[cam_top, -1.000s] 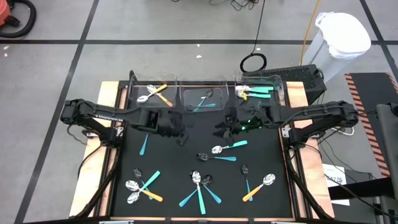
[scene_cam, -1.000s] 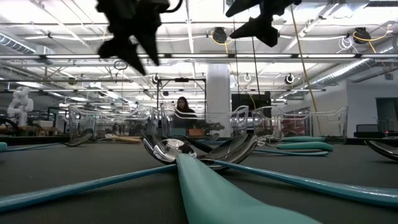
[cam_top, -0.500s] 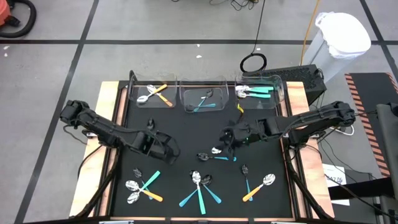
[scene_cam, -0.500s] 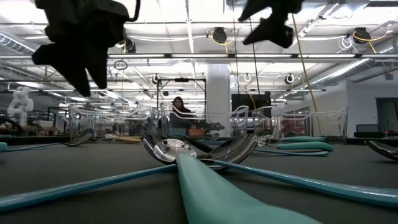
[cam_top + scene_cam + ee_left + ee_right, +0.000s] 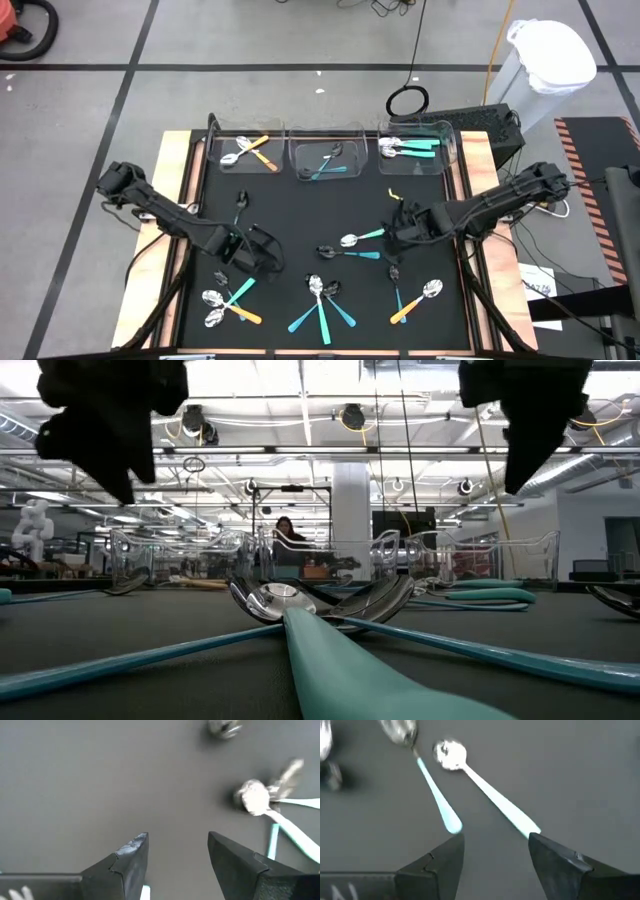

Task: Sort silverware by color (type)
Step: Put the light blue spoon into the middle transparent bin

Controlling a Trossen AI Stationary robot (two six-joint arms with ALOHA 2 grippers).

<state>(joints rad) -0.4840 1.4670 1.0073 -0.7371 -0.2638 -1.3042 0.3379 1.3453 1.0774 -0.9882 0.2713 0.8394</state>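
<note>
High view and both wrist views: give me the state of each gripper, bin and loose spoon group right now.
Left gripper: open, empty, above the mat.
Right gripper: open, empty, at two teal-handled spoons.
Left bin: holds orange-handled spoons.
Middle bin: holds teal spoons.
Right bin: holds teal spoons.
Front spoons: loose, unsorted.

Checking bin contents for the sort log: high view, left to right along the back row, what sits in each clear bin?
Left bin: orange-handled spoons → middle bin: dark-bowled teal spoons → right bin: silver-bowled teal spoons.
</note>
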